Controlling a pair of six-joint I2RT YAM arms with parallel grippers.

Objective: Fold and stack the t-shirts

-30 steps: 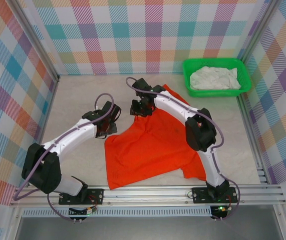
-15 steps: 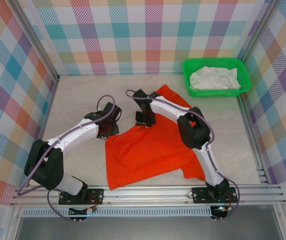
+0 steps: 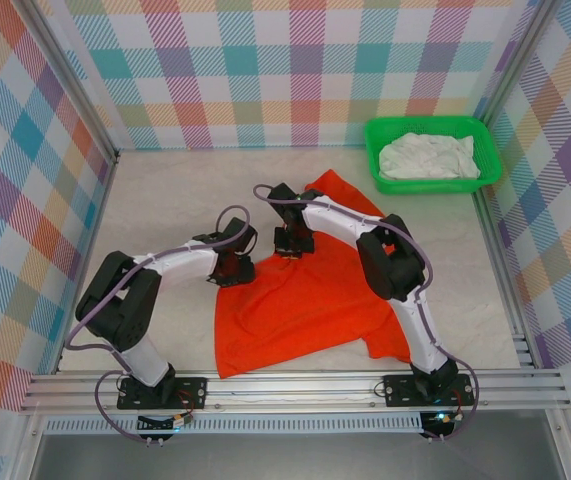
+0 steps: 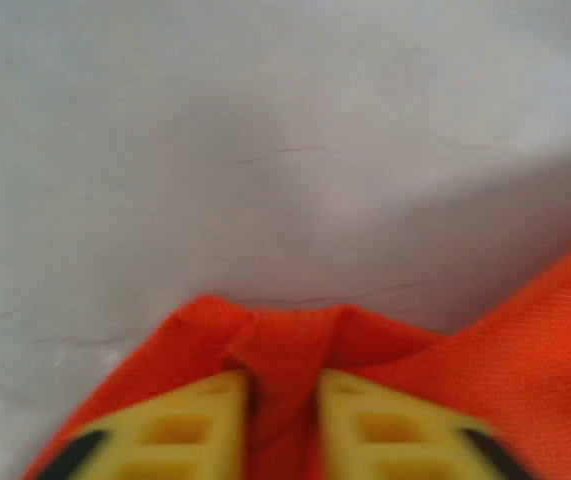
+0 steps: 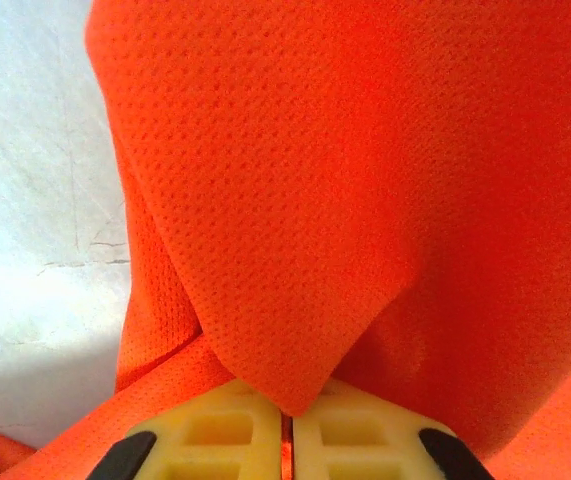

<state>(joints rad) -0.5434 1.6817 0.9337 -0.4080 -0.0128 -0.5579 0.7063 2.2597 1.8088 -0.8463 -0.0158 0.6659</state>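
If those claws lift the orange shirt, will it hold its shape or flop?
Probably floppy: the orange t-shirt bunches into folds where the left claw pinches it. Likely light, since it drapes softly over the right claw. Its textured knit probably won't slip.

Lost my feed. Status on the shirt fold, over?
Left claw shut on orange t-shirt. Right claw shut on it too. Shirt rumpled flat, unfolded. White t-shirt in green basket, out of the way.

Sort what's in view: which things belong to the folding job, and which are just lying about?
Job in hand: orange-red t-shirt, pinched by the left gripper and the right gripper; white t-shirt, crumpled inside the green plastic basket.
Lying about: the green plastic basket itself; the table.
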